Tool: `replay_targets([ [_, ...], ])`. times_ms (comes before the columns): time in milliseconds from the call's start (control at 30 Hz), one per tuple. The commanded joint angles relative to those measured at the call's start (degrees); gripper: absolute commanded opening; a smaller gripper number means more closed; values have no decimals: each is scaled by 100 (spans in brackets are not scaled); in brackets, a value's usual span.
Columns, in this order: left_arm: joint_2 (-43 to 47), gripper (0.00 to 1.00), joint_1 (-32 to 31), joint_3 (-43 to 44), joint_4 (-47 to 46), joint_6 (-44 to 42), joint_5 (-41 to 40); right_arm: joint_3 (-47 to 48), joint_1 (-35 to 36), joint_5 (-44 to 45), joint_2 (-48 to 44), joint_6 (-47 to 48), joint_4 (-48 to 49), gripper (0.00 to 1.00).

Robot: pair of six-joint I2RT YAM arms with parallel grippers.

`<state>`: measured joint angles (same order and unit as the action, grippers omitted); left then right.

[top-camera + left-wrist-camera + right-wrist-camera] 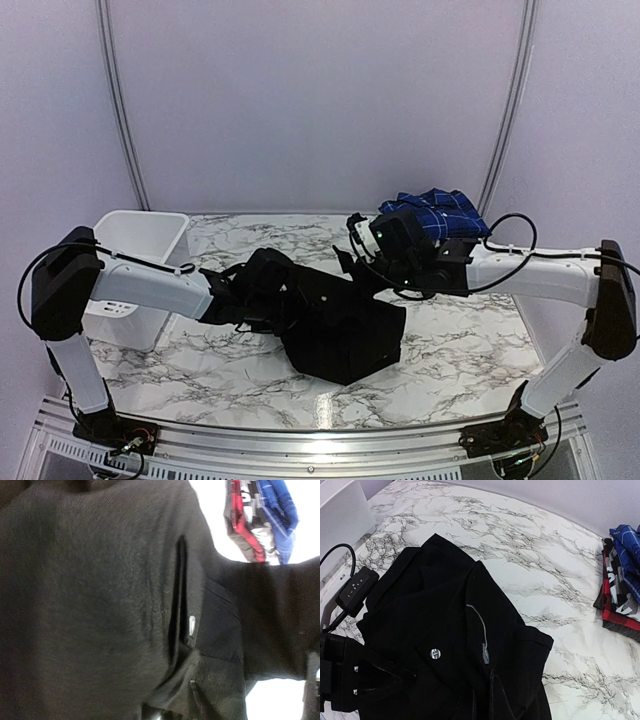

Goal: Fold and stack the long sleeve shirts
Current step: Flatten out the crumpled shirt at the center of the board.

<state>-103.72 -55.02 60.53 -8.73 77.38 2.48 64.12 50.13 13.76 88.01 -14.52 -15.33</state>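
Black shirt (340,325) lies crumpled on the marble table (470,362)

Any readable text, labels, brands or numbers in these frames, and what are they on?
No legible text anywhere in the three views.
On the silver snap of the black shirt: any embossing is too small to read.
On the red plaid shirt in the stack: the white marks are blurred and may be only pattern.

Long-sleeve shirt (340,325): showing plain black.
Top folded shirt (440,212): showing blue-and-white plaid.
Shirt beneath (611,609): showing red-and-black.
Table (460,370): showing grey-veined white marble.
Basket (140,240): showing white.
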Motion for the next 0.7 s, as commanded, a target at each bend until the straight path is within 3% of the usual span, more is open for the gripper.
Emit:
replay_targets([
  [0, 14, 26, -26, 149, -234, 47, -182, -70, -72, -16, -165, 38, 179, 0],
  [133, 114, 10, -26, 53, -221, 22, -210, -109, -144, 91, -236, 33, 195, 0],
  [267, 288, 0, -26, -15, -134, -97, -379, -110, -238, 191, -320, 49, 219, 0],
  [667, 1430, 0, -35, -266, 638, -621, -934, 28, -475, 831, -553, 161, 188, 0],
])
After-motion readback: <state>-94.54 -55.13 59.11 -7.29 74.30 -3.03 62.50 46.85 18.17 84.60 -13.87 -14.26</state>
